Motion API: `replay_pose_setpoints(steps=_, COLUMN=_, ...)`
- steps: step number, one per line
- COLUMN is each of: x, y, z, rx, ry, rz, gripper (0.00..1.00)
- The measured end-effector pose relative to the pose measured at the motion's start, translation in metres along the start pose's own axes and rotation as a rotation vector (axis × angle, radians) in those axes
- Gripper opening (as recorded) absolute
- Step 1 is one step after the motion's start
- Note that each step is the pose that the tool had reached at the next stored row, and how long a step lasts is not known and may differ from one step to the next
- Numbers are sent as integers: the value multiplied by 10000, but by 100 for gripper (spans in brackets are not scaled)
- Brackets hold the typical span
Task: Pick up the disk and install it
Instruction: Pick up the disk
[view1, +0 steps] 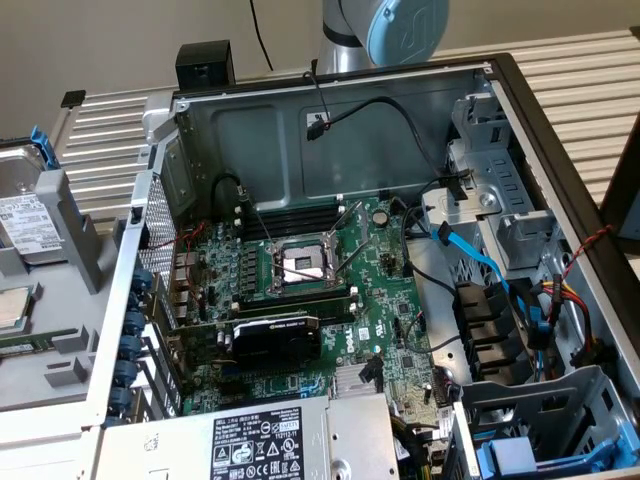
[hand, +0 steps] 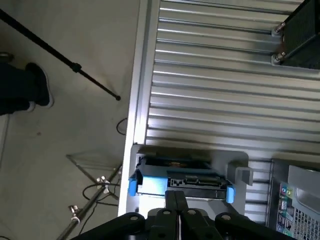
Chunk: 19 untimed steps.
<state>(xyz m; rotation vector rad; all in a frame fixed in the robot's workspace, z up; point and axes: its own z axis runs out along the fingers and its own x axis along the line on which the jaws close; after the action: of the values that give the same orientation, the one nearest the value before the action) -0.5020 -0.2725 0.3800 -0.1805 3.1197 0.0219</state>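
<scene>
Pincer (hand: 176, 196): the two black fingers are pressed together, with nothing between them. In the wrist view the pincer hangs over the disk (hand: 192, 181), with its tips in line with the middle of the disk's exposed edge. Whether the tips touch that edge cannot be told.

Disk: it stands on edge in a grey holder (hand: 239, 162) on the slatted metal worktop (hand: 225, 90), outside the computer case (hand: 295, 210). The connector edge faces the wrist camera, and the blue carrier shows at both ends of that edge. In the exterior view the disk (view1: 20, 218) sits at the far edge of the exterior view's left, white label visible, well apart from the case interior. A small square chip (view1: 10, 305) lies near it on the same side.

Computer case: it lies open on the worktop. Inside are the green motherboard (view1: 400, 330), the bare processor socket (view1: 300, 265), a black graphics card (view1: 275, 335) and the power supply (view1: 270, 440) with its printed label. On the exterior view's right are the metal drive bays (view1: 490, 200), a blue cable (view1: 480, 255) and a second blue carrier (view1: 520, 460) seated in a bay.

Arm (view1: 395, 30): its blue-capped joint stands behind the case's far wall.

Surroundings: the wrist view shows the floor (hand: 65, 140) beside the worktop, with a thin black pole (hand: 60, 57) and a person's shoe (hand: 39, 85)
</scene>
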Motion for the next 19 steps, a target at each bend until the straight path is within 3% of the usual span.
replay_pose_setpoints(steps=19, x=0, y=0, z=1, rx=-61, ry=45, rz=-3460, gripper=11)
